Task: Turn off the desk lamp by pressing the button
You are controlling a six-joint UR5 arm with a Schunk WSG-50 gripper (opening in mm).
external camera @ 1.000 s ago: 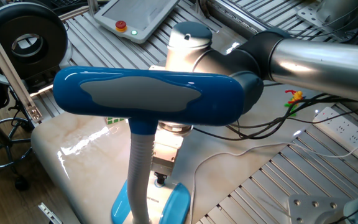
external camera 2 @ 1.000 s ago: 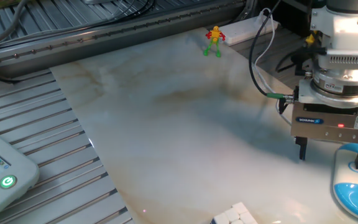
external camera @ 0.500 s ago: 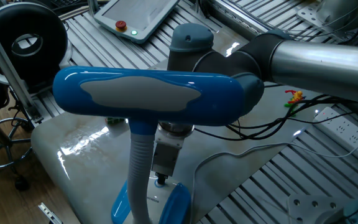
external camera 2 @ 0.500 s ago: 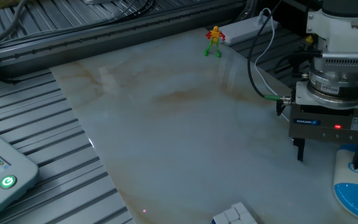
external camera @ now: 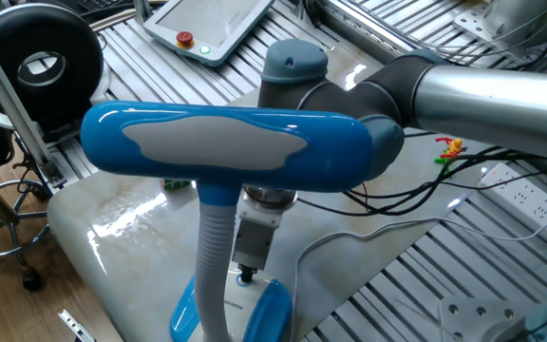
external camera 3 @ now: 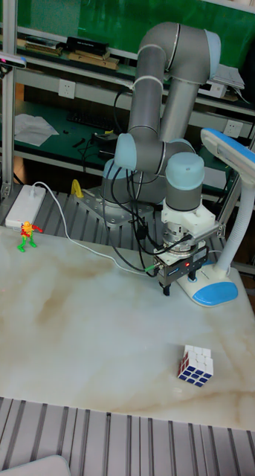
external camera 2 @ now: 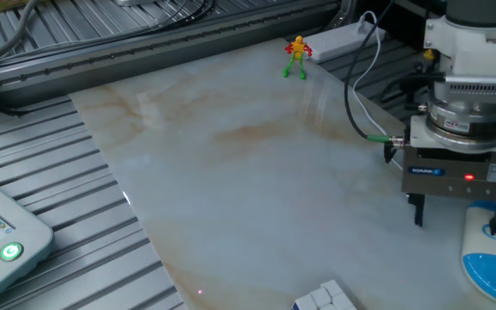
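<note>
Pressing step — claw [external camera: 246, 275] down on button [external camera: 246, 278] of desk lamp [external camera: 226, 150]; finger gap: cannot tell. Next — likely lift straight off.

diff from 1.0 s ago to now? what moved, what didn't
The gripper dropped toward the button on the desk lamp base, and the warm glow on the table under the lamp head went out. Since half a second ago, almost no motion. Nothing grasped or released. The lamp, toy figure and cube stayed put.

Glossy plastic desk lamp [external camera: 235, 150]; polished marble-look table [external camera 2: 257, 198].
</note>
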